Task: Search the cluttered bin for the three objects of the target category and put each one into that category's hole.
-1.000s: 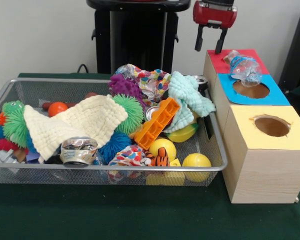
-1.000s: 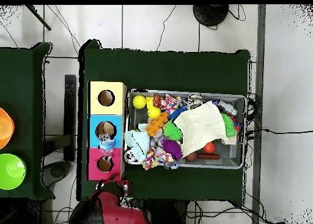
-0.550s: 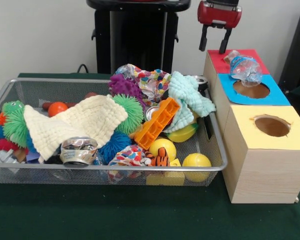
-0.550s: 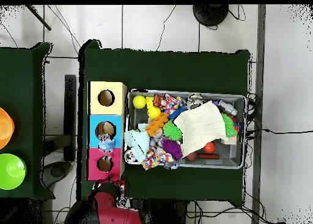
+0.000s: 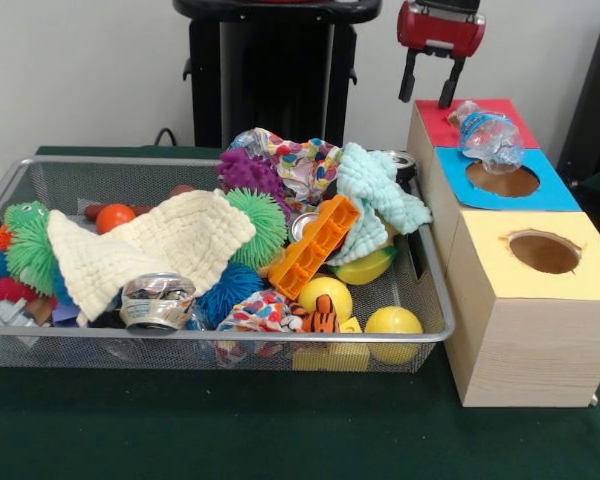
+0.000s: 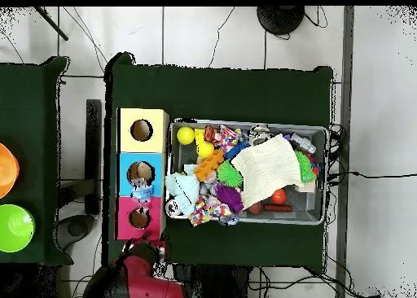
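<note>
You're looking at a hand (image 5: 432, 88) with a glossy red rounded housing, a dark band across its top, and two slim black fingers (image 5: 408, 78) beneath. From overhead the arm (image 6: 142, 280) behind it reads as red and black bulk, apparently rounded.

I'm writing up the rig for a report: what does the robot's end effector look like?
The end effector has a glossy red, rounded body with a black band on top and two short black fingers hanging beneath it. From overhead, the arm shows as red and black.
</note>
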